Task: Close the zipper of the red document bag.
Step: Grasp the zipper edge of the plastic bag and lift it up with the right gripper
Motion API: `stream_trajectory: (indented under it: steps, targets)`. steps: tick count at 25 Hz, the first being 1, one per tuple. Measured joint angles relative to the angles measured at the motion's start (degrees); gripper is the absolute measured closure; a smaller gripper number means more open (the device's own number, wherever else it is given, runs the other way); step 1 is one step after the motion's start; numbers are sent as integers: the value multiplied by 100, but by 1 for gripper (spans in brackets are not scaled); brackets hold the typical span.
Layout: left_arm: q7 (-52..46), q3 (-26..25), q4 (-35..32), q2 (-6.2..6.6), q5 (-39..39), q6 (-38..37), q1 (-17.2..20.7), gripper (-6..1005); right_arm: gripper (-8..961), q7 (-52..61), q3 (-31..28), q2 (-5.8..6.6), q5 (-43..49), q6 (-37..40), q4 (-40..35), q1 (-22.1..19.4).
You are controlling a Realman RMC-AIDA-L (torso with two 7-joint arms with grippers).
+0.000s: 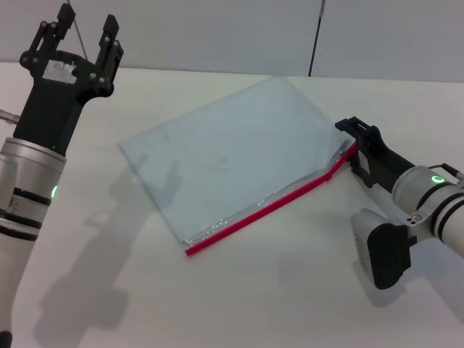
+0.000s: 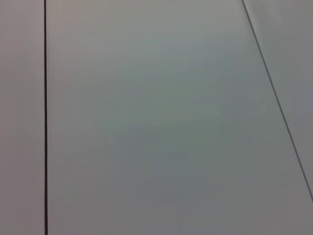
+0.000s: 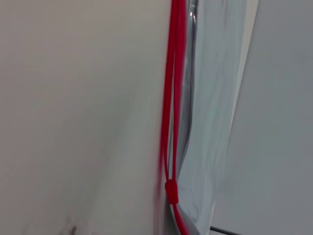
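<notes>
White desk (image 1: 239, 304) w/ a pale wall behind; the red document bag (image 1: 232, 163) lies flat mid-desk, turned at an angle, its zipper (image 1: 261, 212) along the edge nearest the robot. Right gripper (image 1: 346, 148) sits low at the zipper's right end, where the bag corner is kinked up; its jaws stand part open. Right wrist view shows the two red tracks apart along most of the length, meeting at a small red slider (image 3: 171, 191). Left gripper (image 1: 87, 36) is raised over the far left of the desk, jaws wide, holding nothing. Risk, imo: nothing pins the bag, so a pull along the zipper may drag or bunch the whole pouch instead of running the slider; the kinked corner could also jam it.
</notes>
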State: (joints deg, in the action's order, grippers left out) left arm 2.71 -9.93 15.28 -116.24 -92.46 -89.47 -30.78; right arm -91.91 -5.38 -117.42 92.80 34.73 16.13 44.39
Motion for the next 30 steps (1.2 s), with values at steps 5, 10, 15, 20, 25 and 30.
stream_trajectory:
  steps: [5, 10, 15, 20, 25, 30]
  targets:
    - [-3, 0, -13, 2, 0, 0, 0, 399, 288, -2, 1, 0, -8, -6, -5, 23]
    - [-5, 0, -7, 4, 0, 0, -27, 399, 288, -3, 2, 0, -8, -125, -4, 87]
    - [-8, 1, -3, 4, 0, 0, -33, 399, 322, -15, 2, -8, -8, -297, 17, 162]
    - [-8, 0, 8, 1, -7, 0, -42, 399, 414, -41, -1, -20, -8, -315, 35, 178]
    - [-8, 0, 13, -1, -13, 0, -43, 399, 584, -53, -8, -28, -8, -382, 44, 206]
    - [-8, 0, 14, -4, -49, 0, -42, 399, 724, -60, -193, -42, -8, -551, 93, 257]
